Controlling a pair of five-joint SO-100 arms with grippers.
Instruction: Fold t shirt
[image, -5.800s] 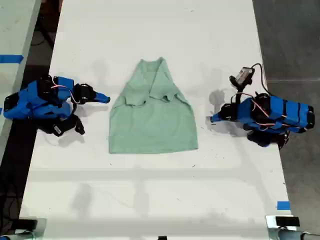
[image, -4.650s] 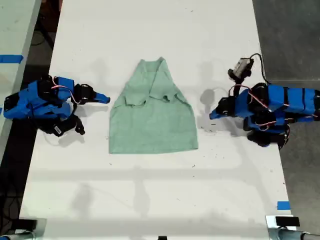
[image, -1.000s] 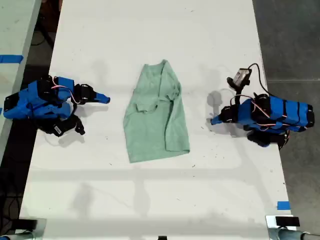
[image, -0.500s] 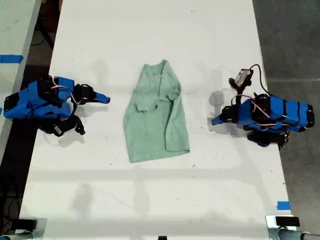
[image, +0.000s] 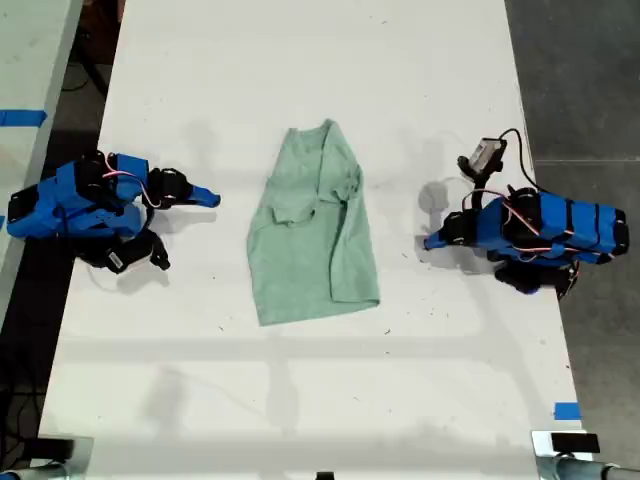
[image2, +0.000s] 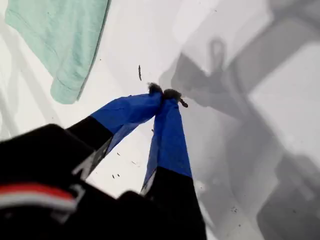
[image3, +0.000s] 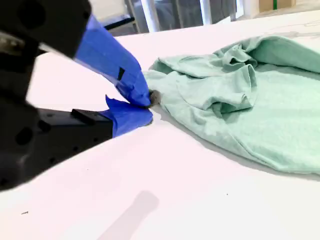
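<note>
Plain mint-green t shirt (image: 313, 228), white table (image: 300, 400), blue claws, perhaps black-tipped.

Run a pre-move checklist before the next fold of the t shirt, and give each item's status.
1. My first gripper carries no cloth: ok, it is over bare table, apart from the t shirt.
2. My second gripper carries no cloth: ok, though whether its tips touch the shirt's edge: cannot tell.
3. Jaws open for a grasp: not ok, both are shut.
4. T shirt wholly on the table: ok, well in from every edge.
5. Cloth lies smooth: not ok, the sleeve area near the collar is bunched and wrinkled.
6. Fold finished: not ok, it is a broad, tapered shape, not yet folded across.
</note>
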